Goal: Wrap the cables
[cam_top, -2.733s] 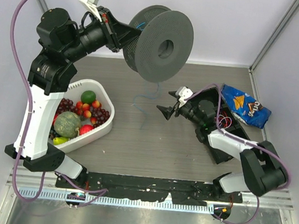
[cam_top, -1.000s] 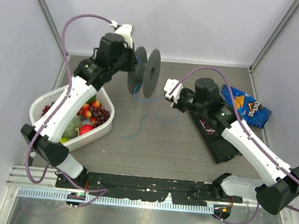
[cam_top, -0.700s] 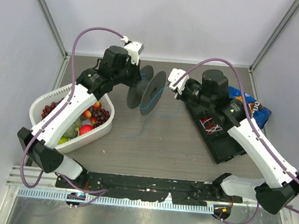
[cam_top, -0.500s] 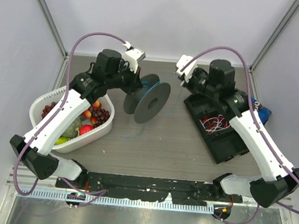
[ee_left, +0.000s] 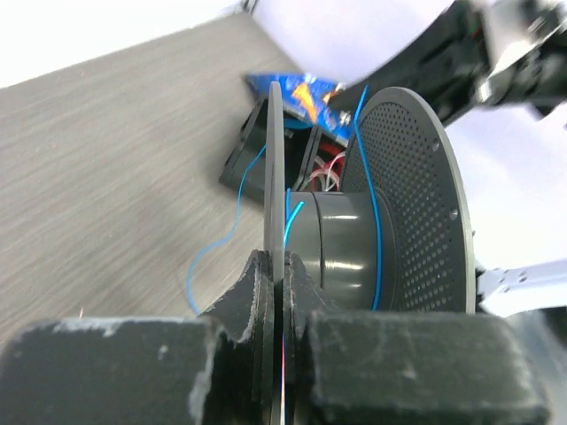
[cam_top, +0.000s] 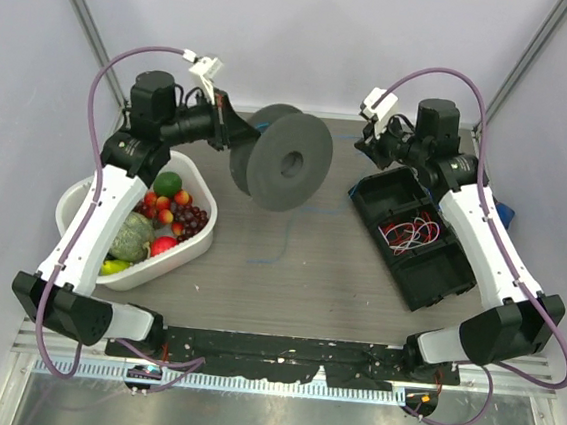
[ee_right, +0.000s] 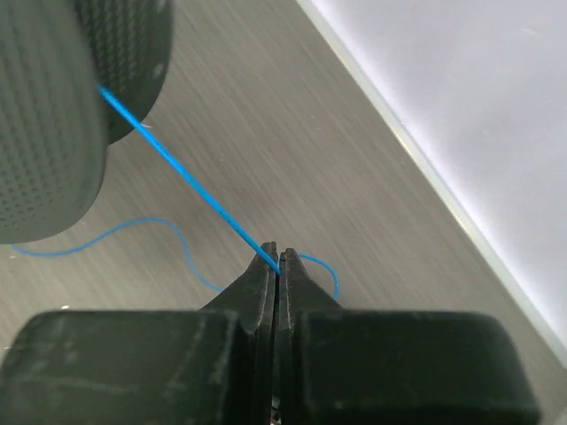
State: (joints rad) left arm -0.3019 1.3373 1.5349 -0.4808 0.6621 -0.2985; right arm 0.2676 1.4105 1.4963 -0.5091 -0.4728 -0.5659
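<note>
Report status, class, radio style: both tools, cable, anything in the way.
Left tool shut on spool. Right tool shut on blue cable, taut to spool. Nothing seen between them.

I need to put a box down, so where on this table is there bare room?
The near middle of the table, between the fruit basket and the black tray, is mostly bare. The far middle is crowded: the spool hangs there, with blue cable taut to the right gripper.

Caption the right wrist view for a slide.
Right gripper pinches the blue cable, drawn taut to the grey spool.
</note>
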